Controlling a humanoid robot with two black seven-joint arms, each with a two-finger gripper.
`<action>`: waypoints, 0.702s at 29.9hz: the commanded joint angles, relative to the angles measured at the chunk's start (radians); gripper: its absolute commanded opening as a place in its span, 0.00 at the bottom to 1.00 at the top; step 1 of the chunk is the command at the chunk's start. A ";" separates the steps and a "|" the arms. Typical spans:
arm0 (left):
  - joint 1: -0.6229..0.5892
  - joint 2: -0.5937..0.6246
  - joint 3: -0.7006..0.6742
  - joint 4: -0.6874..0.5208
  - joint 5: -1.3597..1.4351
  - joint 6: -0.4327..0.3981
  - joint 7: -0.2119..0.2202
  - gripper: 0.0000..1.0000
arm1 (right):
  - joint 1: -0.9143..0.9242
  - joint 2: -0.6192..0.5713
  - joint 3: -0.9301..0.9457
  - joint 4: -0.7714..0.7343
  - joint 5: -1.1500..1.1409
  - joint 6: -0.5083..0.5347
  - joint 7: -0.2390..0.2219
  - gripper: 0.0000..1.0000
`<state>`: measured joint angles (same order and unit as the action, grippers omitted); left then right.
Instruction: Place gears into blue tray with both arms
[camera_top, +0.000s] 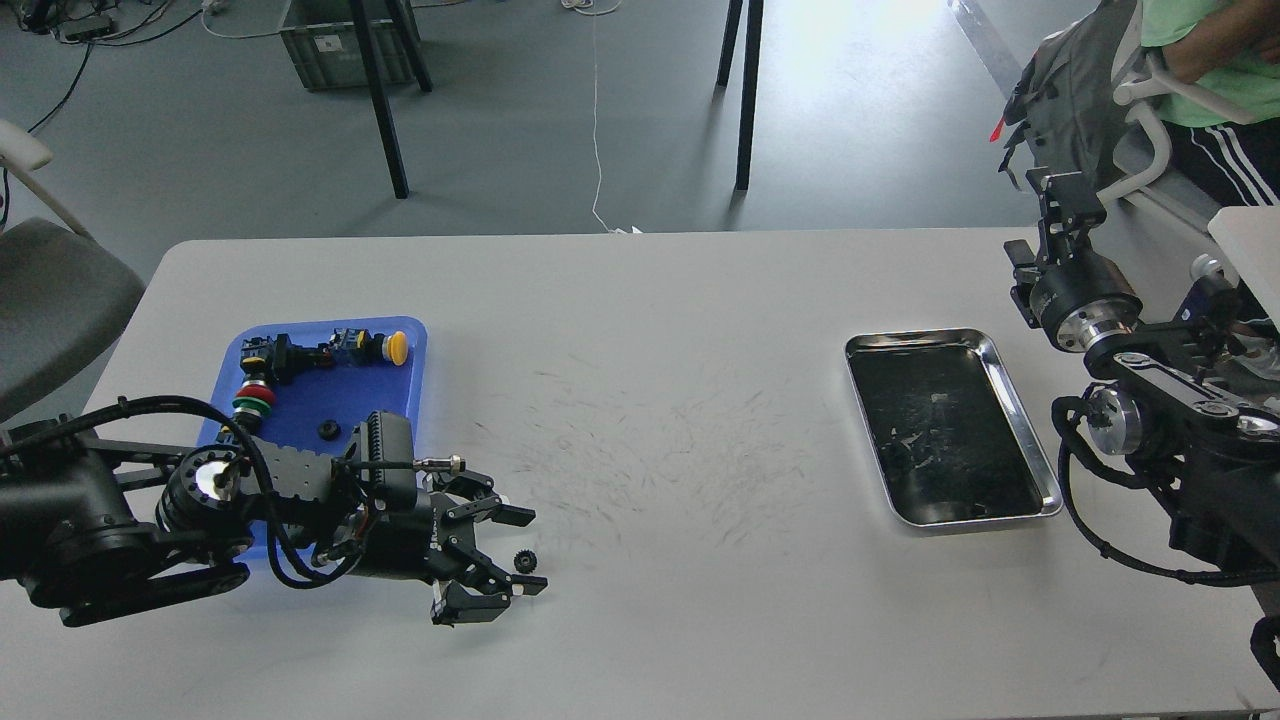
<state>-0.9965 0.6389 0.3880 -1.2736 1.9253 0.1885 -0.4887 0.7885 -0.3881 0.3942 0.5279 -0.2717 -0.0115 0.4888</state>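
The blue tray (385, 392) lies at the table's left, its near half covered by my left arm. One small black gear (328, 430) sits inside the tray. A second gear (524, 560) lies on the white table, right of the tray, between the spread fingers of my left gripper (522, 552), which is open and low over the table. The upper finger (512, 515) and the lower finger (500, 595) flank the gear without closing on it. My right gripper (1062, 195) is raised at the table's far right edge, dark against a bag, and its fingers cannot be told apart.
Push-button switches with a yellow cap (397, 347) and red and green caps (255, 397) lie in the blue tray's far part. A steel tray (1012, 402) with a black inside sits at the right. A seated person is beyond the right edge.
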 joint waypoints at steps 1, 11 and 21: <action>0.007 0.001 0.000 0.005 0.009 0.005 0.000 0.67 | 0.000 0.000 -0.002 0.000 -0.001 0.001 0.000 0.95; 0.022 -0.001 -0.001 0.022 0.021 0.026 0.000 0.60 | 0.000 0.002 -0.008 0.000 -0.001 -0.001 0.000 0.95; 0.044 -0.001 -0.009 0.040 0.063 0.055 0.000 0.56 | 0.000 0.000 -0.011 0.000 -0.001 0.001 0.000 0.95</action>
<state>-0.9547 0.6363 0.3797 -1.2356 1.9669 0.2268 -0.4887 0.7885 -0.3876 0.3837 0.5276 -0.2731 -0.0113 0.4885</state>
